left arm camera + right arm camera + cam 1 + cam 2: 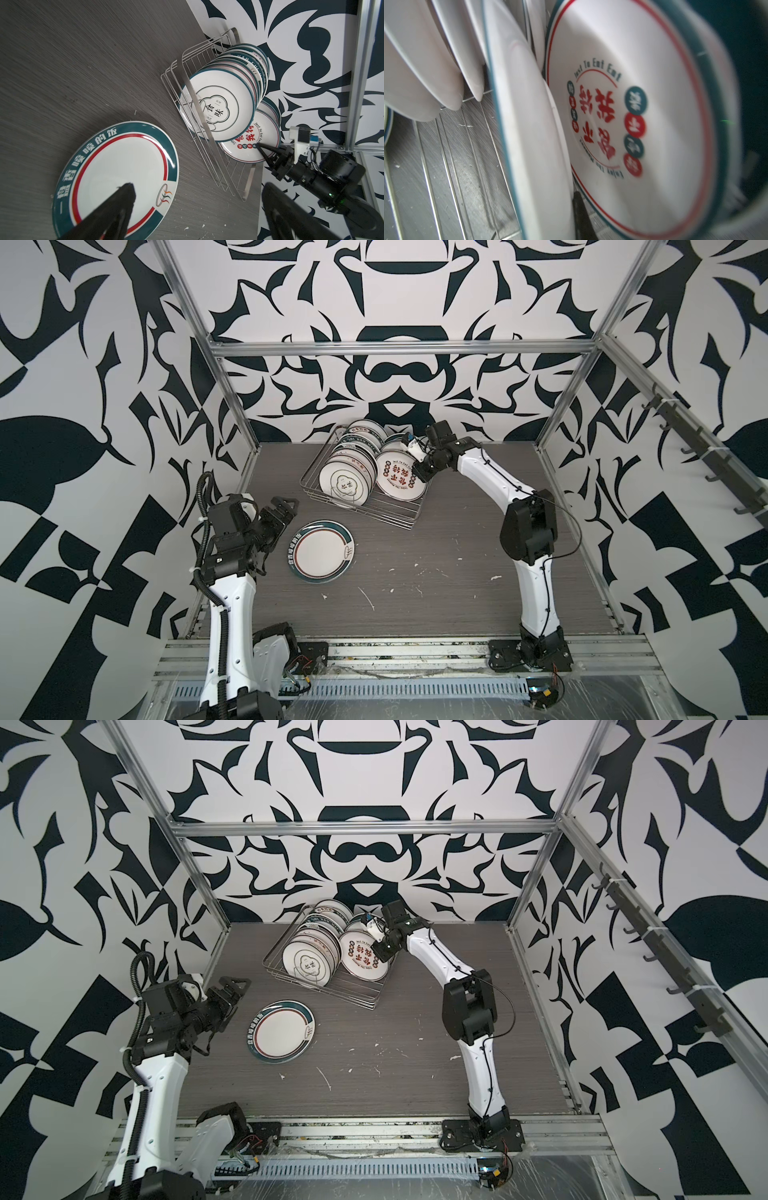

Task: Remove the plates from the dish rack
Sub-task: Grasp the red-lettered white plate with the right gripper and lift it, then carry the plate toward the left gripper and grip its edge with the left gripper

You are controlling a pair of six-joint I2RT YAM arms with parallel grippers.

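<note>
The right gripper (419,473) is clamped on the right rim of the red-character plate (397,480). This plate stands on edge, nearest in the right row of the dish rack (395,517). The wide-open left gripper (285,509) hangs well left.

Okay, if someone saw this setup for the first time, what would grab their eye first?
The bold black-and-white walls shout first. Then the wire rack at the back, packed with standing plates, where the right gripper pinches the red-lettered plate. One teal-rimmed plate lies flat near the open left gripper.
</note>
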